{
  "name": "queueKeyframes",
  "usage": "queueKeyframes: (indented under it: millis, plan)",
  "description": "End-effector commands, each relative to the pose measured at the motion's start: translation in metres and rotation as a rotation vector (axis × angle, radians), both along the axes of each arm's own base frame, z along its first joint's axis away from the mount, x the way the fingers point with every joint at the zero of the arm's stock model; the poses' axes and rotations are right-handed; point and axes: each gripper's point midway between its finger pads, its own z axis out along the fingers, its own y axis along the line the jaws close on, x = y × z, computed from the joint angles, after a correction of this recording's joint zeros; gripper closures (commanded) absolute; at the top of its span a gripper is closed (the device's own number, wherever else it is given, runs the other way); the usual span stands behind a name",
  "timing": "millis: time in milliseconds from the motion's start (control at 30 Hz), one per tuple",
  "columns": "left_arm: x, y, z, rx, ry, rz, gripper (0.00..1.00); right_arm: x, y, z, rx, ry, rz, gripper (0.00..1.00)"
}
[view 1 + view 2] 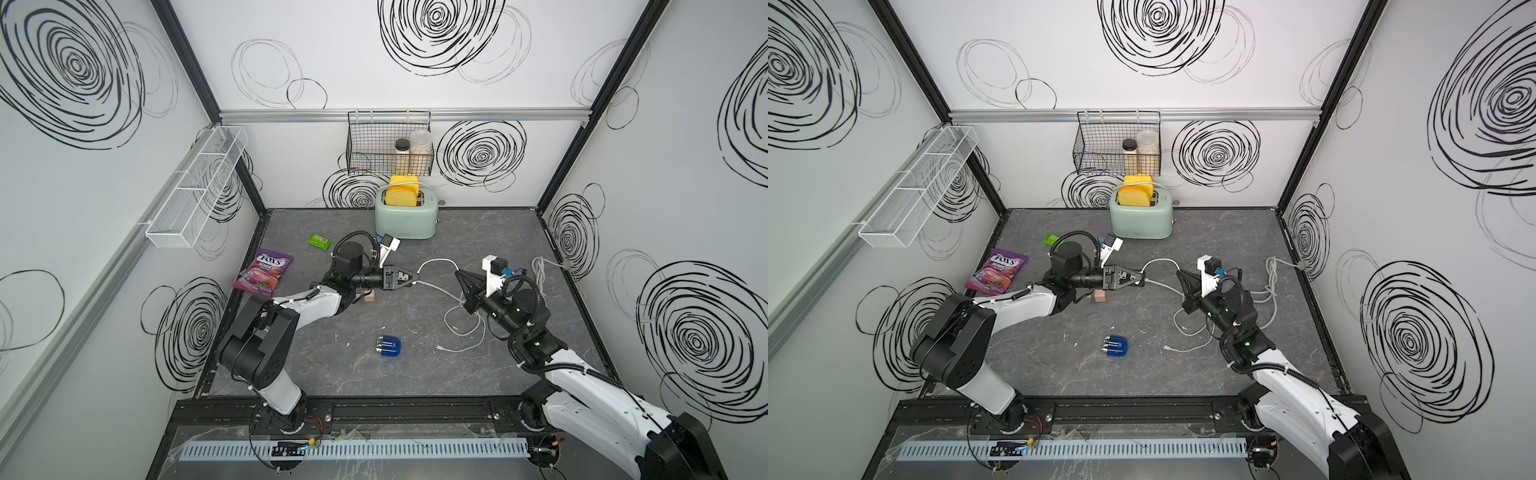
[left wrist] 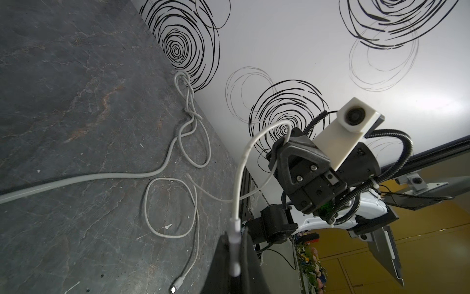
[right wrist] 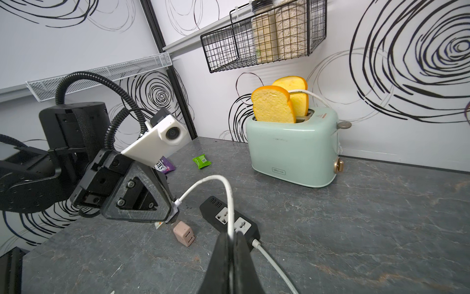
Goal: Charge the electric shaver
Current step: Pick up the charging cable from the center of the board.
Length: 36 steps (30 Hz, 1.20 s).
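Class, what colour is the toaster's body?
Pale mint green; the toaster shows best in the right wrist view.

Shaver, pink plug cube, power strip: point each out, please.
shaver (image 1: 390, 348), in a top view, on its blue body.
pink plug cube (image 3: 181, 230), right wrist view, on its top face.
power strip (image 3: 220, 219), right wrist view, on a socket.

adapter (image 1: 368, 297): partly behind left arm (image 1: 316, 297) | candy bag (image 3: 166, 166): mostly behind wrist camera (image 3: 162, 138) | toaster label (image 3: 278, 171): unreadable

Bright even diffuse light, faint soft shadows, fisheye bending at edges, slightly soft detail
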Motion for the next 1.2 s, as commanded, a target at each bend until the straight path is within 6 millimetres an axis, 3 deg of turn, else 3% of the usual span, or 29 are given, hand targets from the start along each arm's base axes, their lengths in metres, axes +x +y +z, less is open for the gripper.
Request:
queueKeyframes:
  millis: [0, 33, 133, 300, 467, 600, 900, 1167]
  plan:
    - [-0.002, -0.005, 0.016, 0.005, -0.074, -0.045, 1.00, -0.003, 0.004, 0.008, -0.097, -0.073, 0.034, 0.59]
    - [-0.002, -0.005, 0.014, 0.028, -0.076, -0.053, 1.00, -0.004, 0.006, 0.010, -0.154, -0.116, 0.049, 0.49]
    - [-0.004, -0.003, 0.008, 0.099, -0.095, -0.086, 1.00, -0.007, 0.013, 0.016, -0.298, -0.249, 0.092, 0.32]
    - [-0.008, 0.000, 0.009, 0.160, -0.146, -0.113, 1.00, -0.003, 0.034, 0.015, -0.512, -0.361, 0.216, 0.28]
    - [-0.011, 0.003, 0.005, 0.214, -0.156, -0.158, 1.00, 0.006, 0.052, 0.006, -0.652, -0.408, 0.302, 0.29]
    - [-0.012, 0.004, 0.006, 0.219, -0.151, -0.169, 1.00, 0.010, 0.064, 0.007, -0.659, -0.387, 0.369, 0.32]
    - [-0.011, 0.008, 0.010, 0.202, -0.153, -0.166, 1.00, 0.010, 0.078, -0.013, -0.692, -0.334, 0.451, 0.38]
    - [-0.015, 0.006, 0.012, 0.193, -0.157, -0.181, 1.00, 0.017, 0.083, -0.022, -0.735, -0.305, 0.443, 0.57]
